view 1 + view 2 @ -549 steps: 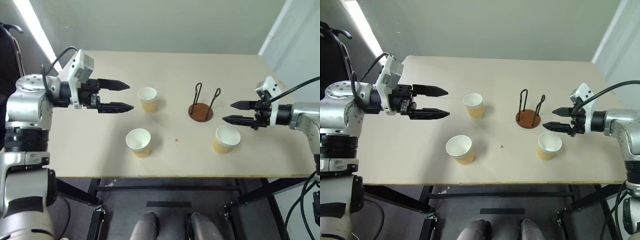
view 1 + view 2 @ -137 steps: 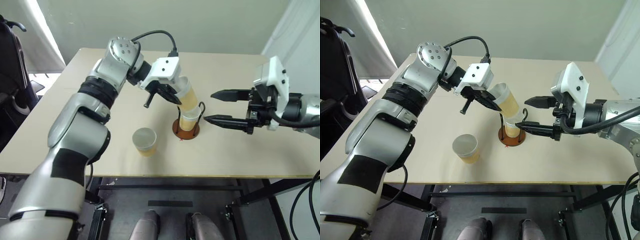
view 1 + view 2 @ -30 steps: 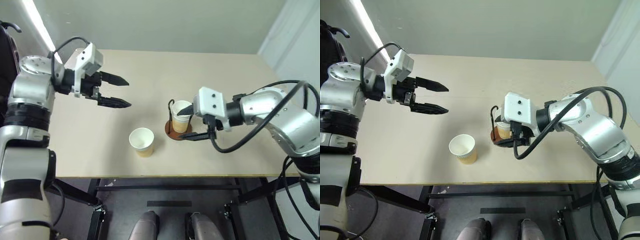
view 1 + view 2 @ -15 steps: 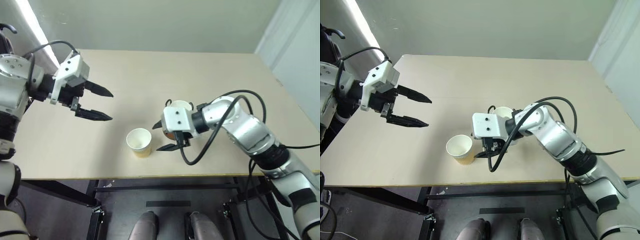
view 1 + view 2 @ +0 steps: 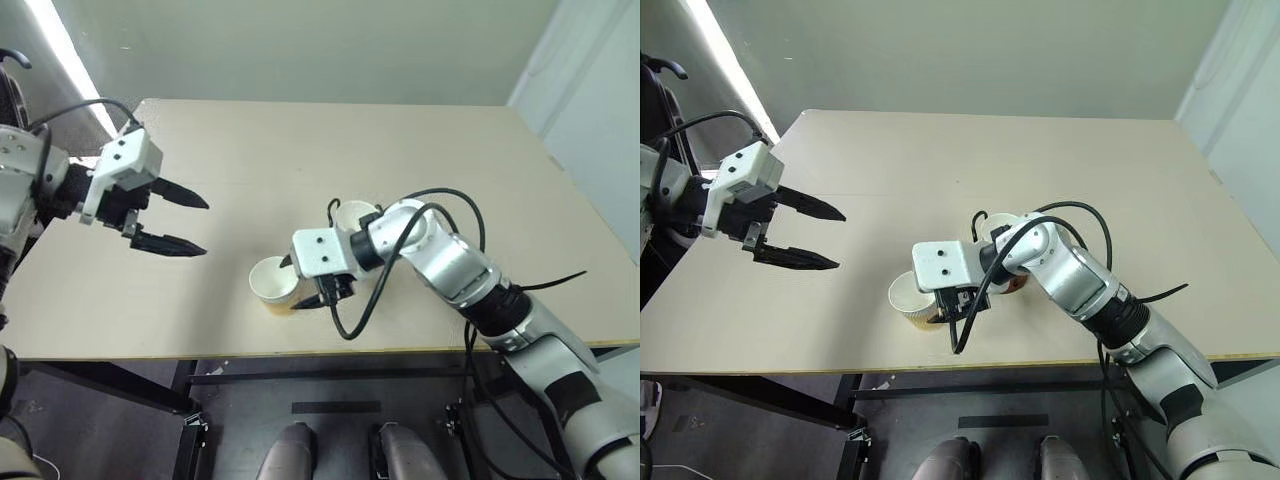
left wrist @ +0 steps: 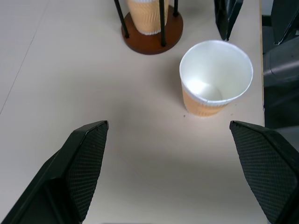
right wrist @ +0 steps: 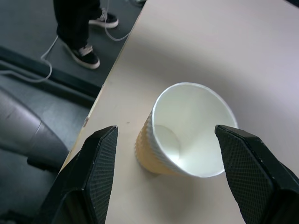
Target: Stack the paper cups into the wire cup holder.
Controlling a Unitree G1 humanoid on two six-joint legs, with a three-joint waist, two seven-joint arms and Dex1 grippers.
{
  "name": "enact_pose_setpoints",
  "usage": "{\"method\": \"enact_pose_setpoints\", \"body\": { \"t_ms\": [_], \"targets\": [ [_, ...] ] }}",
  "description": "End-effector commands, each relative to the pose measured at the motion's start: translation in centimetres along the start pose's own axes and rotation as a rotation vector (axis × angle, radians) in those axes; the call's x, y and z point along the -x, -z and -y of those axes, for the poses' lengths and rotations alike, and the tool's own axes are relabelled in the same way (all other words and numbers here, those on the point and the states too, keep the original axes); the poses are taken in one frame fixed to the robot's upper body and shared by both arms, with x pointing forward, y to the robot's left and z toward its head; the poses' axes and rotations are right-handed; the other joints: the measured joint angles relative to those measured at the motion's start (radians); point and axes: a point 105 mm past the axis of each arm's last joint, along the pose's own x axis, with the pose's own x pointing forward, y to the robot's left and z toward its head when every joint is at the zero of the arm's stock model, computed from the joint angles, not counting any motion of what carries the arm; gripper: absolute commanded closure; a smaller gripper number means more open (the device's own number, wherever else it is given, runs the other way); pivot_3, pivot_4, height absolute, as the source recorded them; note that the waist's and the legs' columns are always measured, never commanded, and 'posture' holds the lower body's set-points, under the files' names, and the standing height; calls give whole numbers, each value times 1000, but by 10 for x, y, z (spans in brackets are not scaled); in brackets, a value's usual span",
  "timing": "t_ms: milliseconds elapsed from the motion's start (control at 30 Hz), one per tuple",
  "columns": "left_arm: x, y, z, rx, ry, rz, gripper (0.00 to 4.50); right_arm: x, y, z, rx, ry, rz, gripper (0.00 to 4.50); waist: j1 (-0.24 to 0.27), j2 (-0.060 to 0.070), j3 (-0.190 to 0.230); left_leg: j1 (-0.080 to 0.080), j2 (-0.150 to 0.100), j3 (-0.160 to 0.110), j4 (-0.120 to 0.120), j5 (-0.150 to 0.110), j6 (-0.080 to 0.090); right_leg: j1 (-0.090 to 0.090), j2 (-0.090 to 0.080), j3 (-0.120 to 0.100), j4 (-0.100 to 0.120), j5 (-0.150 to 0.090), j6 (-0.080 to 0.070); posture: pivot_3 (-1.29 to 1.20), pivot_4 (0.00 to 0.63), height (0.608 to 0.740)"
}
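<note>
Right end effector (image 7: 163, 149) now lower, fingers apart astride unmarked loose paper cup (image 5: 273, 283); left end effector (image 5: 186, 222) spread wide.

Head stereo overhead; wrist cameras near table (image 5: 420, 140)

**Both arms out, both grippers spread**

We see our left arm entering at the left edge of the left eye view, its white wrist block leading to the left gripper (image 5: 178, 220). Its two black fingers (image 5: 168, 243) point toward the frame's centre, set wide apart with nothing between them.

Our right arm sweeps in from the lower right corner, bends at the silver elbow and reaches toward the lower centre. The right gripper (image 5: 302, 283) points leftward in the picture. In its wrist view the two fingers (image 7: 98, 172) stand well apart.
</note>
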Motion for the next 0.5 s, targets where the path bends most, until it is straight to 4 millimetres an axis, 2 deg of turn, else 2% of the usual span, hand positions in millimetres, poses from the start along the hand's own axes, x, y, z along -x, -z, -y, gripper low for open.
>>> {"method": "enact_pose_setpoints", "body": {
  "t_ms": [33,367,500],
  "targets": [
    [10,2,1,-24,-1,-3,31,-4,-2,-2,82,-31,-25,1154,0,0,0,0,0,0,-1,0,-1,0,0,0,0,0,0,0,150,740],
    [2,-3,1,-45,19,17,31,-18,13,-3,166,-64,-101,1154,0,-1,0,0,1,-2,-11,4,-6,-4,0,-2,0,0,-5,0,150,740],
    [-3,-14,4,-63,42,37,0,-17,16,-1,172,-64,-110,2045,0,-1,0,0,1,-2,-12,4,-6,-4,0,-2,0,0,-5,0,150,740]
  ]
}}
